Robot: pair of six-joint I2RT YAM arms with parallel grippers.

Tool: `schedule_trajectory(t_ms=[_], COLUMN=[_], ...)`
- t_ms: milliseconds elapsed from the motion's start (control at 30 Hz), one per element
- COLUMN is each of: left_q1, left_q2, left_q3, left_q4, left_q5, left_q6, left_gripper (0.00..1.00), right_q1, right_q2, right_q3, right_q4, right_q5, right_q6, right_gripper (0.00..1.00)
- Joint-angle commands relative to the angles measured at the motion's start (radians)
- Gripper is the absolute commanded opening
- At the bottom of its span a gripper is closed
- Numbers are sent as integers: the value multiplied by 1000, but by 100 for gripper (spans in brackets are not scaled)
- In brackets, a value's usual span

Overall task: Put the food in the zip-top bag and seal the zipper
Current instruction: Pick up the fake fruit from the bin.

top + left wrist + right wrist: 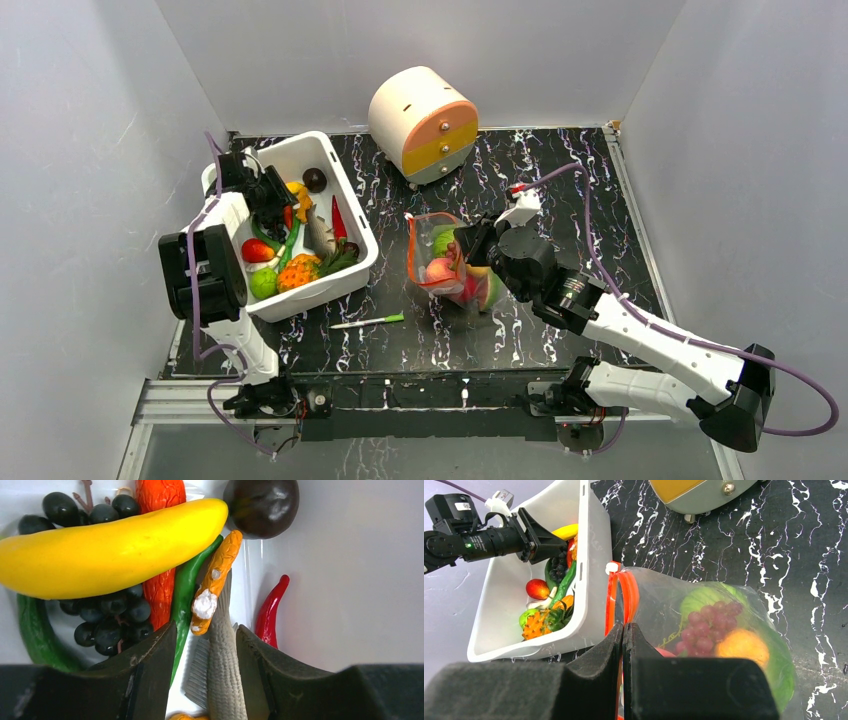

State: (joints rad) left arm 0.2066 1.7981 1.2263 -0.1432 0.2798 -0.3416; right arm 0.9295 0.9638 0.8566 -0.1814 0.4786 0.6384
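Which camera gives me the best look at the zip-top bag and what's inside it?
The right wrist view: the zip-top bag shows large, with its red-orange mouth and the fruit inside plain. The top external view shows it small and partly behind the right arm. The left wrist view misses it.

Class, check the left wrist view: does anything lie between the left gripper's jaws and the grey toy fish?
Nothing visible does: the fish lies beyond the left gripper's open jaws, inside the white bin.

Yellow banana [100, 550], red-orange zipper [629, 592], possibly purple grapes [709, 625]
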Motion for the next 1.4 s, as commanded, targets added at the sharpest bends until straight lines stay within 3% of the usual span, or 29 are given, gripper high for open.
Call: schedule_trajectory(t_ms=[0,600,900,1067,1367], left_q1=[8,11,11,11,10], left_q2=[12,145,157,147,59], left_q3=[22,89,89,89,59], left_q4=[57,68,81,77,49], left_q5=[86,161,193,199,206], left_q6=[6,23,5,0,-51], left_gripper=[45,44,29,0,0], right_q1=[3,3,3,3,4], right_q2=[-3,-18,-11,-19,-33], right_q3=[49,68,71,69,55], right_q4=[34,7,14,12,7], right_q5=[5,16,5,3,8], right_q6=[10,6,5,8,13], right_gripper=[0,0,0,0,0])
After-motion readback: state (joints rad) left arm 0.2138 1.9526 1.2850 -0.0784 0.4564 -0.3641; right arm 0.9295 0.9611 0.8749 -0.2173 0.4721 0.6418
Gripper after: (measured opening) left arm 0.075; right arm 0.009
